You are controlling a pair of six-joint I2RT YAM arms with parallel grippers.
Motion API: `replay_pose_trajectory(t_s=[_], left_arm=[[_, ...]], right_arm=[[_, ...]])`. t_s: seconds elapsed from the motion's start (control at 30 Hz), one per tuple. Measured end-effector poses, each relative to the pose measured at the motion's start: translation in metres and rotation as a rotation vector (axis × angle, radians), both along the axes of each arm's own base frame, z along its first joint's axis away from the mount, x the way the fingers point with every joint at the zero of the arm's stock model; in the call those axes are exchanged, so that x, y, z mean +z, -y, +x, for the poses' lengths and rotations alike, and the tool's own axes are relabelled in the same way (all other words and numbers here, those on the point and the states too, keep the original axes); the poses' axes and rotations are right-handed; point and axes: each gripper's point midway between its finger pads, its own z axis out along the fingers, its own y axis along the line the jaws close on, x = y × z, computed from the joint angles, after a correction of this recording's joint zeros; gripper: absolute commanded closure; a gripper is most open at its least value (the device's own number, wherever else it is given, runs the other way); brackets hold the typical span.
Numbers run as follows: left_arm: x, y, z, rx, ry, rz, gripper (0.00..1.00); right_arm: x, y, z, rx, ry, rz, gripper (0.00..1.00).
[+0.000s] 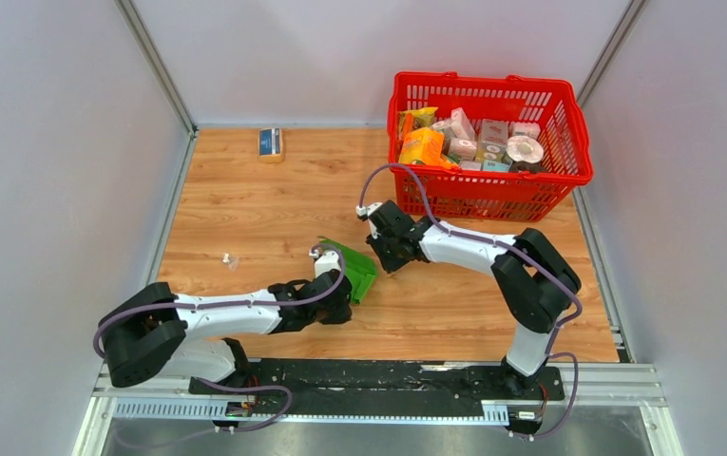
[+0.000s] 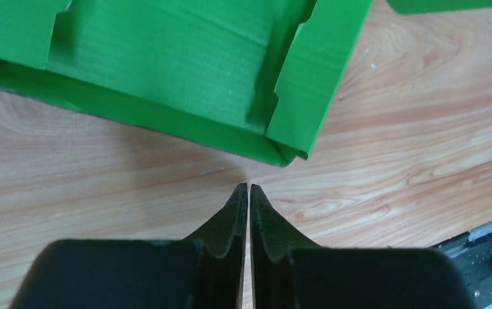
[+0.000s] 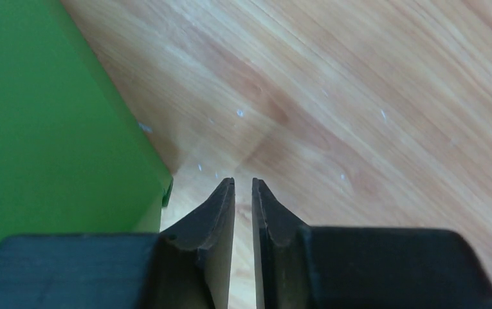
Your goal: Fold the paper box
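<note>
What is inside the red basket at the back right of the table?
Packed goods fill the red basket: an orange package, pinkish printed boxes and a white roll. Whatever lies beneath them is covered.

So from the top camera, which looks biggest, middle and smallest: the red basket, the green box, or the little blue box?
Largest to smallest:
1. red basket
2. green paper box
3. small blue box

No text is coming through readable anywhere. Packages [image 1: 478,142] lying inside the red basket [image 1: 488,79] are showing printed labels, all too small to make out. Small blue box [image 1: 270,142] sitting well left of the basket is carrying print, likewise illegible.
</note>
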Motion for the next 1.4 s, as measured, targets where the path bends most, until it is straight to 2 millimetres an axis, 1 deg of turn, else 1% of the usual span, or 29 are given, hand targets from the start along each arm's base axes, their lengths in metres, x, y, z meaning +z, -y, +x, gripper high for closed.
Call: replay_pose_trajectory(t_s=[0.13, 0.23, 0.4, 0.47, 0.5, 0.53, 0.6, 0.67, 0.77, 0.8, 0.87, 0.9, 0.93, 0.97, 1.0, 1.03, 1.07, 1.1, 1.2, 1.27, 1.33, 1.4], left_arm=[[0.002, 0.007, 0.010, 0.026, 0.024, -0.002, 0.90], [0.005, 0.013, 0.016, 0.034, 0.037, -0.013, 0.90], [0.010, 0.021, 0.023, 0.043, 0.052, -0.018, 0.90], [0.009, 0.022, 0.025, 0.047, 0.058, -0.020, 0.90], [0.009, 0.022, 0.025, 0.049, 0.060, -0.022, 0.90], [0.009, 0.023, 0.026, 0.050, 0.061, -0.023, 0.90], [0.010, 0.023, 0.026, 0.051, 0.063, -0.027, 0.88], [0.012, 0.023, 0.025, 0.049, 0.064, -0.032, 0.86], [0.026, 0.021, 0.021, 0.040, 0.077, -0.075, 0.78], [0.034, 0.017, 0.018, 0.034, 0.087, -0.098, 0.70], [0.050, 0.004, 0.009, 0.029, 0.105, -0.142, 0.62], [0.058, -0.004, 0.005, 0.028, 0.117, -0.163, 0.58], [0.066, -0.014, -0.001, 0.031, 0.129, -0.183, 0.57], [0.073, -0.023, -0.005, 0.038, 0.142, -0.199, 0.57], [0.080, -0.033, -0.008, 0.046, 0.155, -0.210, 0.57], [0.086, -0.042, -0.011, 0.054, 0.166, -0.217, 0.57], [0.085, -0.055, -0.015, 0.069, 0.168, -0.194, 0.57], [0.095, -0.062, -0.017, 0.079, 0.191, -0.222, 0.57], [0.101, -0.089, -0.023, 0.119, 0.203, -0.188, 0.56], [0.106, -0.109, -0.026, 0.153, 0.218, -0.162, 0.56], [0.111, -0.122, -0.028, 0.177, 0.231, -0.148, 0.56], [0.114, -0.134, -0.029, 0.197, 0.241, -0.135, 0.56]], right_arm=[[-0.013, -0.011, 0.005, 0.049, 0.000, -0.004, 0.82], [-0.014, -0.021, 0.005, 0.075, 0.008, 0.013, 0.82], [-0.014, -0.043, -0.015, 0.129, 0.000, 0.055, 0.81], [-0.014, -0.049, -0.022, 0.134, -0.006, 0.075, 0.80], [-0.014, -0.050, -0.025, 0.134, -0.012, 0.081, 0.79], [-0.014, -0.051, -0.027, 0.135, -0.018, 0.085, 0.72], [-0.014, -0.048, -0.027, 0.116, -0.020, 0.075, 0.66], [-0.012, -0.040, -0.020, 0.071, -0.017, 0.042, 0.64], [-0.004, -0.021, -0.001, -0.027, -0.008, -0.006, 0.63], [-0.002, -0.014, 0.006, -0.059, -0.005, -0.014, 0.63], [-0.003, -0.006, 0.011, -0.092, -0.014, -0.012, 0.57], [-0.004, -0.003, 0.010, -0.098, -0.029, -0.003, 0.54], [-0.007, -0.001, 0.006, -0.097, -0.051, 0.011, 0.51], [-0.010, -0.002, -0.001, -0.086, -0.074, 0.034, 0.50], [-0.011, -0.007, -0.008, -0.065, -0.102, 0.068, 0.49], [-0.012, -0.014, -0.015, -0.043, -0.125, 0.096, 0.48], [-0.009, -0.023, -0.019, -0.019, -0.139, 0.135, 0.48], [-0.006, -0.035, -0.022, 0.006, -0.145, 0.176, 0.48], [0.006, -0.071, -0.035, 0.091, -0.155, 0.273, 0.47], [0.014, -0.096, -0.040, 0.135, -0.153, 0.318, 0.47], [0.019, -0.120, -0.042, 0.166, -0.144, 0.357, 0.49], [0.021, -0.135, -0.044, 0.180, -0.132, 0.379, 0.52]])
